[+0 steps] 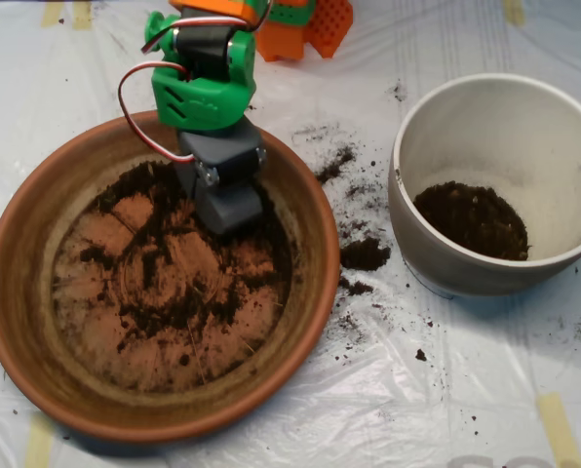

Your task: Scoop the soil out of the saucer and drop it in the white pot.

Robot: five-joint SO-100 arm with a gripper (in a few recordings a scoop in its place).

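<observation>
While the scoop (230,207) sat low over the upper part of the saucer (18,292), status was:

scoop state: couldn't tell whether the shells were parted or clamped; grey body hid the mouth from above.
soil (188,307): mostly a thin smear across the saucer floor, thicker dark band along the upper and right inner wall, right beside the scoop.
bearing to soil: remaining clumps lay below and left of the scoop, plus the band to its right.
white pot (554,156): to the right of the saucer, apart from it, already holding a dark pile at its bottom.
transfer axis: roughly left-to-right, over the saucer's right rim.
spill: loose crumbs and one clump (365,254) on the plastic sheet (417,409) between both vessels.
clearance: open room above that gap; my read was the pot's near rim was the edge to watch.
</observation>
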